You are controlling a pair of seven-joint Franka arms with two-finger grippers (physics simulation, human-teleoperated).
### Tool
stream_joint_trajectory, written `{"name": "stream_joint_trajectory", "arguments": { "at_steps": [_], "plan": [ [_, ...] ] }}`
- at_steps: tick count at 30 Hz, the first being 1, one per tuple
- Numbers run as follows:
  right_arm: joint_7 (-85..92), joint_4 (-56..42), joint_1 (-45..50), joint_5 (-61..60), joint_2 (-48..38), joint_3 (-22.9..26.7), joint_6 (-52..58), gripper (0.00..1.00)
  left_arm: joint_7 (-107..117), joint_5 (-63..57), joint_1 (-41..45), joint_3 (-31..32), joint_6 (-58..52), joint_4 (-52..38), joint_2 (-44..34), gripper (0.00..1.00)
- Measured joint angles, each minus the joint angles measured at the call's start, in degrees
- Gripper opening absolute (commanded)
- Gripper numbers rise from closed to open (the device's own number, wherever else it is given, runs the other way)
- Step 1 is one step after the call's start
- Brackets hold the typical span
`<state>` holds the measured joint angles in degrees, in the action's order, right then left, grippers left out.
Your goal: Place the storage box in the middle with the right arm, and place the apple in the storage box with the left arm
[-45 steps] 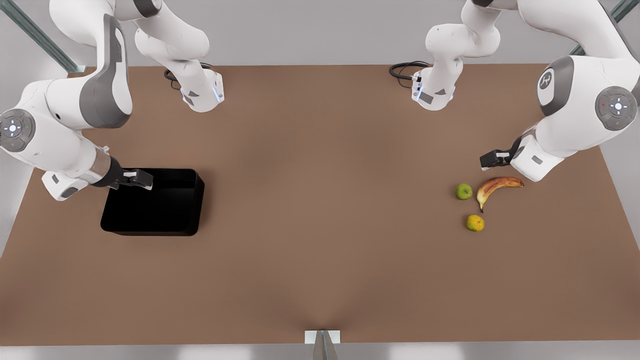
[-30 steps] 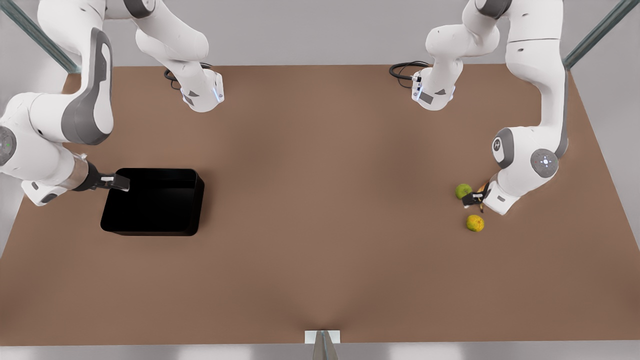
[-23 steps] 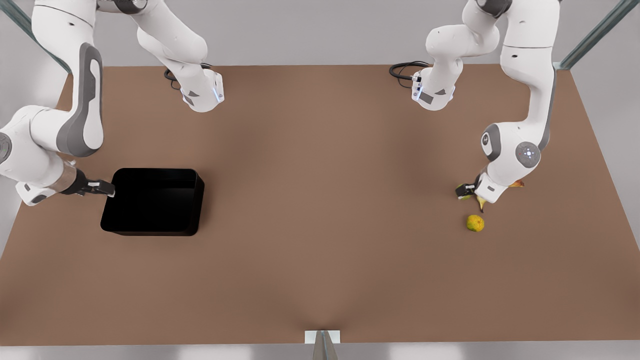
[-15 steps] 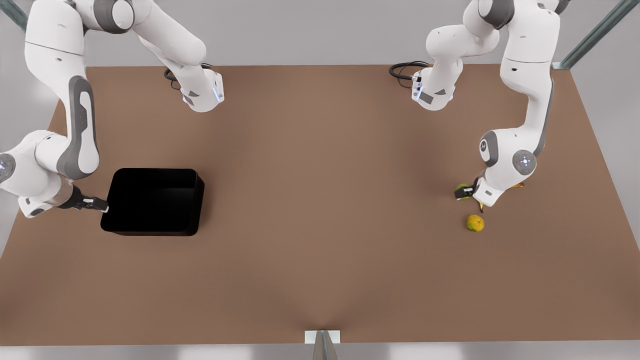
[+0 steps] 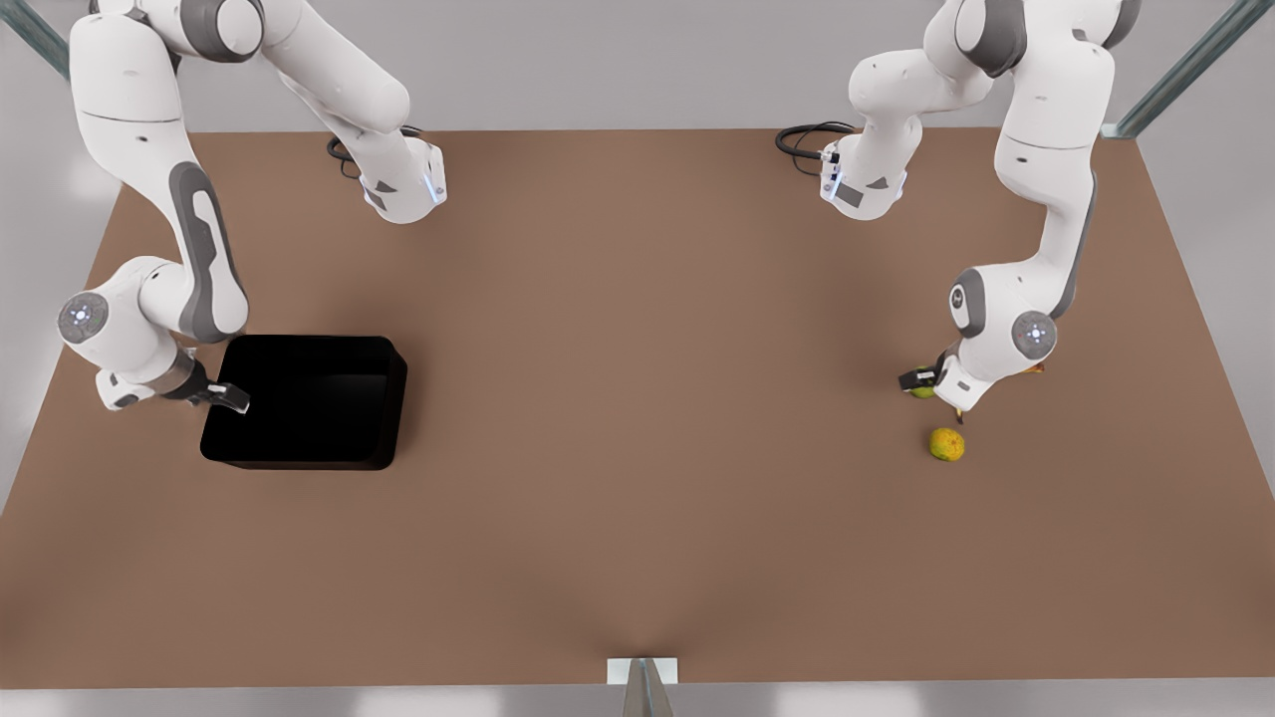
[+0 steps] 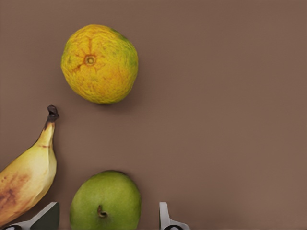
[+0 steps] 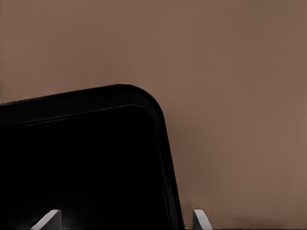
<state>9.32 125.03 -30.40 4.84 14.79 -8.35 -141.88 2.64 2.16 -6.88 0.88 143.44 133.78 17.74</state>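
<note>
Overhead front view, close down-facing wrists

Left pincer (image 5: 917,382) and right pincer (image 5: 231,401), both spread.

Storage box (image 5: 329,438): glossy black
Apple (image 6: 106,201): plain light green
Citrus (image 6: 99,63): mottled yellow-orange
Banana (image 6: 26,177): yellow, browned
Bench (image 5: 637,418): brown

Browned banana (image 6: 24,179), mottled orange (image 6: 100,63), brown table (image 5: 637,448)
</note>
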Motion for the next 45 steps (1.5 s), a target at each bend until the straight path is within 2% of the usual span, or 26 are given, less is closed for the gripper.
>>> {"name": "stream_joint_trajectory", "arguments": {
  "at_steps": [2,6,11,12,14,15,17,18,20,22,24,32,39,43,45],
  "plan": [
    [2.2,2.9,-0.1,0.0,-0.6,0.0,-0.8,1.0,0.0,0.0,0.0,0.0,0.2,-0.4,1.1,1.0],
    [2.3,2.6,-0.9,2.0,4.6,0.1,-5.4,1.0,0.0,0.0,0.0,0.0,0.5,-0.5,2.4,1.0],
    [2.0,2.6,-1.9,3.2,5.3,0.0,-5.7,1.0,0.0,0.0,0.0,0.0,0.5,-0.5,3.5,1.0],
    [1.4,2.6,-1.7,3.2,5.6,0.0,-5.7,0.92,0.0,0.0,0.0,0.0,0.5,-0.5,3.5,1.0],
    [-1.4,2.6,-1.2,3.0,5.6,-0.2,-5.4,0.89,0.0,0.0,0.0,0.0,0.5,-0.5,3.6,1.0],
    [-4.1,2.7,-0.9,2.9,5.6,-0.4,-5.3,0.84,0.0,0.0,0.0,-0.1,0.5,-0.5,3.6,1.0],
    [-5.8,2.8,-0.8,2.6,5.5,-1.2,-5.3,0.27,0.0,0.0,-0.1,-0.1,0.5,-0.5,3.6,1.0],
    [-5.8,2.9,-0.8,2.6,5.5,-1.3,-5.2,0.21,0.1,0.0,-0.1,-0.1,0.5,-0.5,3.6,1.0],
    [-5.7,2.9,-1.0,2.6,5.6,-1.6,-5.2,0.21,0.0,0.0,-0.1,-0.1,0.5,-0.5,3.6,1.0],
    [-5.5,2.9,-1.1,2.6,5.6,-1.6,-5.3,0.21,0.0,-0.1,0.0,-0.1,0.5,-0.5,3.7,0.88],
    [-4.9,2.8,-1.0,2.6,5.4,-1.6,-5.0,0.21,0.0,-0.1,0.0,-0.1,0.5,-0.5,3.7,0.82],
    [-2.1,2.0,-0.5,2.8,5.1,-1.8,-3.1,0.21,0.0,-0.1,-0.1,-0.1,0.5,-0.7,4.0,0.82],
    [1.0,0.1,-1.6,2.2,3.4,-3.9,1.7,0.21,0.0,-0.1,0.0,-0.2,0.4,-0.8,4.1,0.75],
    [-1.2,-0.3,-5.1,0.5,3.3,-10.5,2.0,0.21,0.0,-0.1,0.0,-0.2,0.4,-0.8,4.1,0.75],
    [-7.7,-2.2,-5.1,0.5,3.0,-15.6,4.9,0.21,0.1,-0.1,0.0,-0.2,0.4,-0.9,4.1,0.75]
  ]
}}
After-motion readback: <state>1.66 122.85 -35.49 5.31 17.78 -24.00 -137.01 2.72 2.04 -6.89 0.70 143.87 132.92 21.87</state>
